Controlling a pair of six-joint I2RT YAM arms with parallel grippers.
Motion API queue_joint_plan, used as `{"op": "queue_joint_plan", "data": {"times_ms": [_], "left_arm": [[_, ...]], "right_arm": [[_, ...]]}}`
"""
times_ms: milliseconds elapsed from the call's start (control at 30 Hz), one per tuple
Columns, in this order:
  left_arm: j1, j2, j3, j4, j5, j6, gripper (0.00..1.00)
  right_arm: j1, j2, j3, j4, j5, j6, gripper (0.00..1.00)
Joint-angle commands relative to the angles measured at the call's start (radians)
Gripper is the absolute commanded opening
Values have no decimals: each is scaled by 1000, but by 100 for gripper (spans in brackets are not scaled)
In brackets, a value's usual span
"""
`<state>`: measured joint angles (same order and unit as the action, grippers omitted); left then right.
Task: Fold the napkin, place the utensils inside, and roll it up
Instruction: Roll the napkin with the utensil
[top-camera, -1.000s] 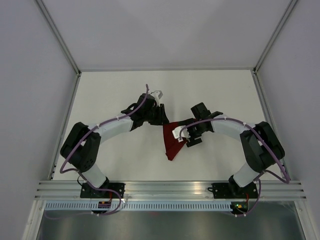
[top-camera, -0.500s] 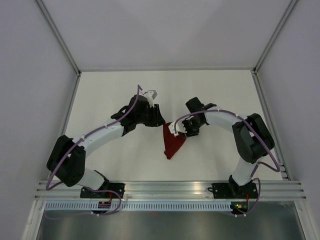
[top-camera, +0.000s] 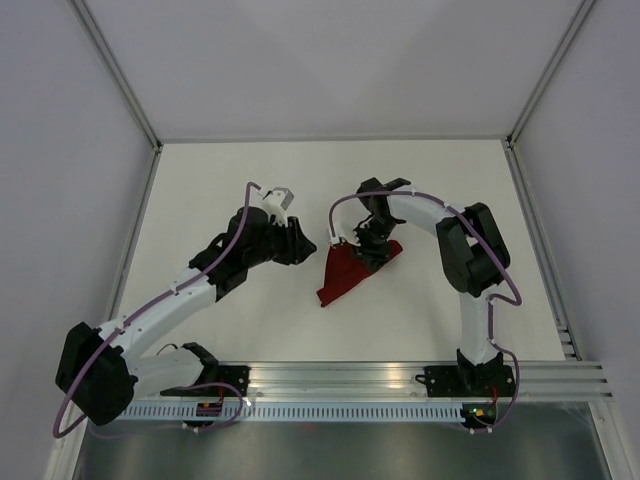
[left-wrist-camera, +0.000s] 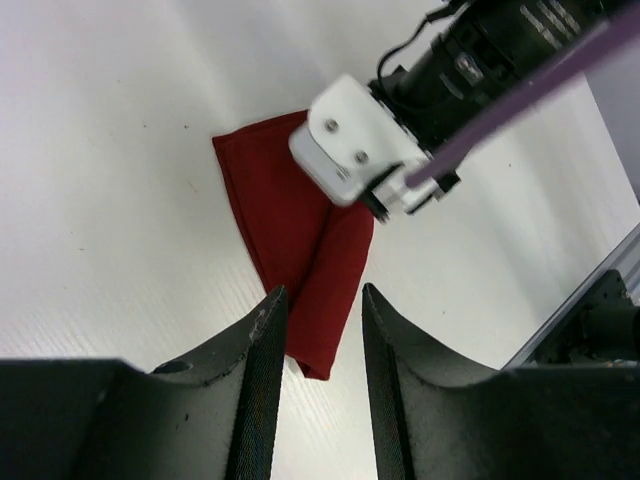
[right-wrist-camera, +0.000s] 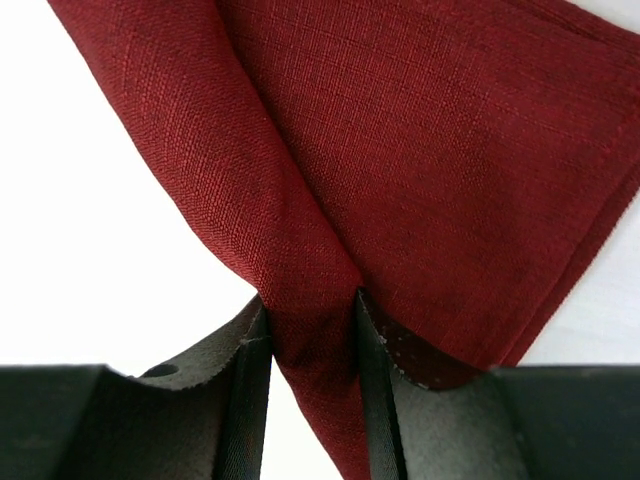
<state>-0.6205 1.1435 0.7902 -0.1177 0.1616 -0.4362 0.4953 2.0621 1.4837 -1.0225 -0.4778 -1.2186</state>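
Observation:
The maroon napkin (top-camera: 343, 275) lies folded into a narrow wedge on the white table, its point toward the near edge. My right gripper (top-camera: 370, 247) is shut on a rolled ridge of the cloth at the wedge's upper end. In the right wrist view that ridge of napkin (right-wrist-camera: 300, 260) fills the gap at the right gripper (right-wrist-camera: 310, 305). My left gripper (top-camera: 306, 243) hangs to the left of the cloth, apart from it. In the left wrist view the left gripper (left-wrist-camera: 320, 292) is open with the table, the napkin (left-wrist-camera: 285, 230) and my right gripper below it. No utensils are in view.
The white table (top-camera: 200, 190) is boxed in by pale walls with metal posts at the corners. An aluminium rail (top-camera: 340, 375) runs along the near edge by the arm bases. Purple cables loop along both arms.
My right gripper has shut on a fold of the napkin and barely shifted. The cloth has turned and spread to the right. My left gripper has drawn away leftward.

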Motion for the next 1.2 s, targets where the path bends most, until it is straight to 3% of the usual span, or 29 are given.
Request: {"op": "queue_joint_plan", "data": {"times_ms": [0,267,500,633,900,1167], "left_arm": [[-57,-63,-43,67,-71,86,41],[-362,36,-65,170,-316,298,47],[-475,300,-19,325,-437,520,52],[-482,404,0,411,-418,594,57],[-486,512,72,389,-285,634,58],[-486,524,66,383,-166,603,58]], "right_arm": [[5,145,-4,-149,-1,114,41],[5,243,61,-195,-24,146,41],[0,271,70,-194,-24,157,41],[-1,277,70,-182,-21,165,41],[-1,286,78,-166,-21,183,41],[-6,294,78,-142,-16,203,40]]}}
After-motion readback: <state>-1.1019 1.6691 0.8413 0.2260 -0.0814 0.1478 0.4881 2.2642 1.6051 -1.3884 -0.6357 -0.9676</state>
